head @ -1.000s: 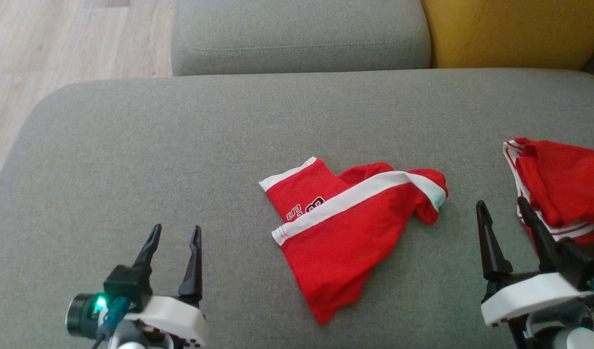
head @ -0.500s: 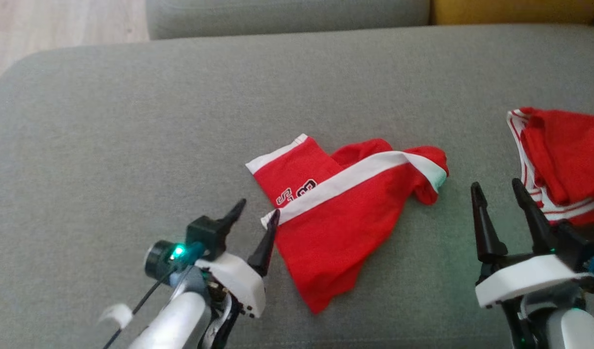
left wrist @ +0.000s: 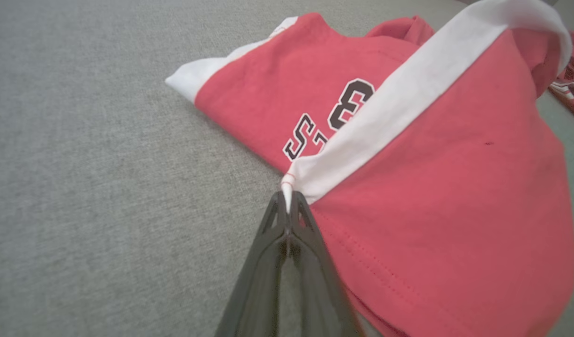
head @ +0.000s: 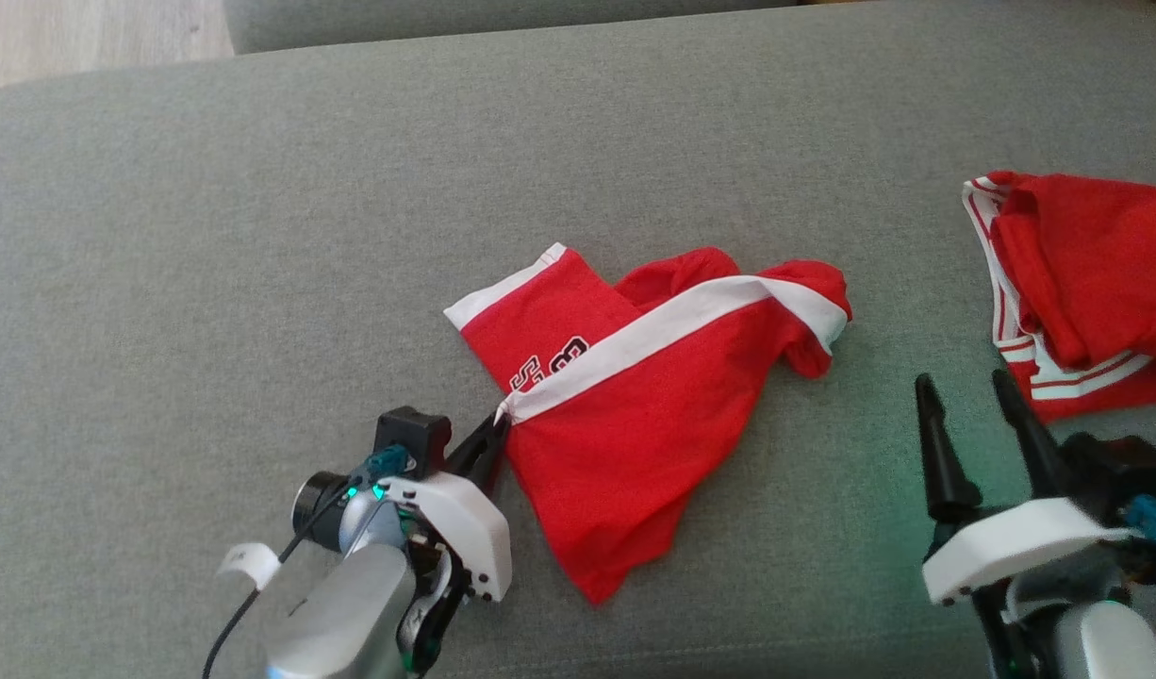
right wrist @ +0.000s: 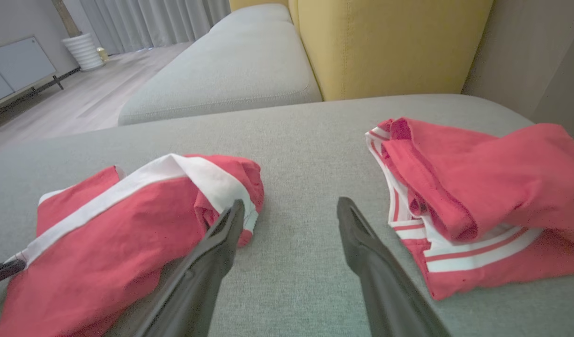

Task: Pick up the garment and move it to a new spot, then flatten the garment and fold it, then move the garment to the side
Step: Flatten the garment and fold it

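Garment: red with a white band and black printed characters [head: 625,424]. It lies crumpled and part-folded on the grey sofa seat [head: 257,236], about the middle of the head view.
Left gripper: [head: 491,436] jaws pinched together on the very end of the white band, at the garment's near-left corner. The left wrist view shows the white hem nipped between the tips [left wrist: 287,206].
Why there (judgement): the band end is a firm, doubled edge. A pinch there should carry the cloth without slipping and let it hang open when raised.
Right gripper: [head: 962,380] jaws wide with nothing between them, hovering over bare seat between the two red pieces, near the garment's bunched far end.
Why there (judgement): it is placed to take a second corner for spreading.
Second red piece: [head: 1078,283] striped trim, heaped at the right, well apart from the garment and not part of the grasp.
Containers: none to note. Both pieces rest directly on the seat.
Stage (judgement): pick-up just secured, the lift not yet made.
Risk: only a thin edge is held, so it could slip free.
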Controlling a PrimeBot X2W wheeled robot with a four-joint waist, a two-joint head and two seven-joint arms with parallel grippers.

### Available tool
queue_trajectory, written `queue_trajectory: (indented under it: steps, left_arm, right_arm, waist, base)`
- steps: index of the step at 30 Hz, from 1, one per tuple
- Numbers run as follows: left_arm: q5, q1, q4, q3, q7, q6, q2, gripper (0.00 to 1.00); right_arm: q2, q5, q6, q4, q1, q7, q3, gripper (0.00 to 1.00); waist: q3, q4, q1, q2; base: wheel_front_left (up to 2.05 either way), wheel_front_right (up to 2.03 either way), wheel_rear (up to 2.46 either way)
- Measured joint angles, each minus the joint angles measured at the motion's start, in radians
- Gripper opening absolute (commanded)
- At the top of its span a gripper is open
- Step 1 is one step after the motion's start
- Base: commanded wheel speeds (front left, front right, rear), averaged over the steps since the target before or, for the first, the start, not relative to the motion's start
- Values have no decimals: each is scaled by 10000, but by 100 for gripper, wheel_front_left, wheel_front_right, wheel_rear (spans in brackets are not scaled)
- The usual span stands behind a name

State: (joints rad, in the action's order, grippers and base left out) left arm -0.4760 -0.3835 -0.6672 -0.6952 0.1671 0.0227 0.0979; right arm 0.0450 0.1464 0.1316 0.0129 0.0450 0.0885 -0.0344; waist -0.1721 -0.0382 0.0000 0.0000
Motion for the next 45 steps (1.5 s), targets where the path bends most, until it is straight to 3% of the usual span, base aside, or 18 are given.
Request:
queue_trajectory:
  steps: [9,17,18,19,20,21,27,30,37,45]
  left_arm:
    - [-8,-389,-401,-79,405,-155,-176,0]
    - [12,-748,-418,-171,644,-199,-299,0]
    - [12,-748,-418,-171,673,-199,-313,0]
    - [12,-748,-418,-171,692,-199,-320,0]
    - [12,-748,-416,-169,708,-196,-330,0]
    - [29,-748,-405,-163,732,-186,-334,0]
    - [245,-721,115,115,809,94,-176,0]
    - [541,-596,1227,600,811,399,81,0]
    - [1455,185,4424,1521,825,943,792,0]
    - [2034,270,6888,1988,780,1365,1421,0]
  right_arm:
    - [10,-318,0,-2261,-1295,96,688,100]
    - [79,-332,0,-3783,-2546,-337,579,100]
    - [109,-334,0,-3954,-2657,-368,550,93]
    - [138,-324,0,-4117,-2737,-397,531,45]
    - [167,-320,0,-4272,-2811,-451,516,14]
    - [188,-320,0,-4401,-2869,-497,499,0]
    - [263,-320,0,-4395,-3048,-1035,495,0]
    - [351,-316,0,-3852,-3025,-1166,525,0]
    - [752,-320,0,-1436,-2946,-986,606,0]
    - [1076,-552,0,1670,-2681,435,242,0]
  waist:
    - [-119,343,0,0]
    - [-389,761,0,0]
    - [-421,803,0,0]
    - [-447,836,0,0]
    - [-468,861,0,0]
    - [-480,884,0,0]
    - [-365,896,0,0]
    - [-230,854,0,0]
    - [308,753,0,0]
    - [1115,699,0,0]
  base:
    - [0,0,0]
    - [0,0,0]
    - [0,0,0]
    - [0,0,0]
    - [0,0,0]
    - [0,0,0]
    - [0,0,0]
    - [0,0,0]
    - [0,0,0]
    - [0,0,0]
